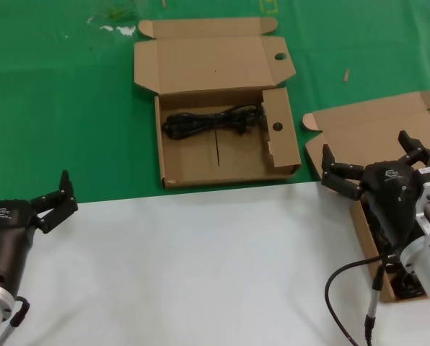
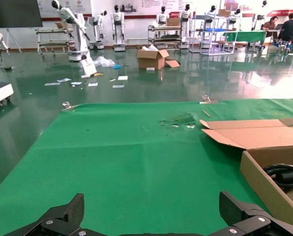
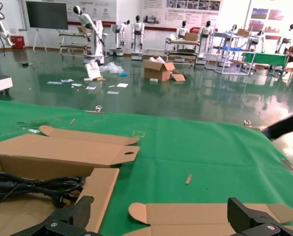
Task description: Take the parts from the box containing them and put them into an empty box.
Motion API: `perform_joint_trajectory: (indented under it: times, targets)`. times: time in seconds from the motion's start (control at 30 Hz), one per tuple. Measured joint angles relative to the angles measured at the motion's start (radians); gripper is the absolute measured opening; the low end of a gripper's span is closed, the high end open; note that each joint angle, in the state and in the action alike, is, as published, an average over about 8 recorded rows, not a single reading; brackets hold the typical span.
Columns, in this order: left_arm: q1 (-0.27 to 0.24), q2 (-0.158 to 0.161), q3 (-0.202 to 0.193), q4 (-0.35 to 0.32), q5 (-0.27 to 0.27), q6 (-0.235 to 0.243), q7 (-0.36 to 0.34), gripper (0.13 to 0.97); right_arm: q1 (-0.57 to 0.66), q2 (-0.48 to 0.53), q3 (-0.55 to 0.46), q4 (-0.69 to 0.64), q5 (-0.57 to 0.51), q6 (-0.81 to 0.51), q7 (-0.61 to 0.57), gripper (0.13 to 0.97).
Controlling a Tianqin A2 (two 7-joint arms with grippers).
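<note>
Right gripper [image 1: 374, 164] spread wide above plain-lidded box [image 1: 377, 130] at worktop's right edge, left gripper [image 1: 58, 198] spread and idle at left; one black cable [image 1: 211, 120] lies in hole-punched box [image 1: 200, 162].

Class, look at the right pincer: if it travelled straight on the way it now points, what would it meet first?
Probably the plain lid of the box beneath it. The open right pincer points away from the robot, low over that lid. Past it is green mat. Its height above the lid is unclear.
</note>
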Motion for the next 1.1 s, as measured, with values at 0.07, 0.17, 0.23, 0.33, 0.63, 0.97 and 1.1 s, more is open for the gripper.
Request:
perform_joint_trajectory:
  times: [0.07,0.17,0.23,0.33,0.63,0.97,1.1]
  targets:
    - [0.0,0.0,0.0,0.0,0.0,0.0,0.0,0.966,-0.006,0.0,0.001,0.004,0.001,0.005,0.002,0.966]
    - [0.0,0.0,0.0,0.0,0.0,0.0,0.0,0.966,-0.007,0.0,0.002,0.005,0.002,0.006,0.002,0.966]
    - [0.0,0.0,0.0,0.0,0.0,0.0,0.0,0.966,-0.008,0.0,0.002,0.006,0.002,0.006,0.002,0.966]
    - [0.0,0.0,0.0,0.0,0.0,0.0,0.0,0.966,-0.008,0.0,0.002,0.006,0.002,0.006,0.002,0.966]
    - [0.0,0.0,0.0,0.0,0.0,0.0,0.0,0.966,-0.008,0.0,0.002,0.006,0.002,0.006,0.002,0.966]
    - [0.0,0.0,0.0,0.0,0.0,0.0,0.0,0.966,-0.008,0.0,0.002,0.006,0.002,0.006,0.002,0.966]
    - [0.0,0.0,0.0,0.0,0.0,0.0,0.0,0.966,-0.008,0.0,0.002,0.006,0.002,0.006,0.002,0.966]
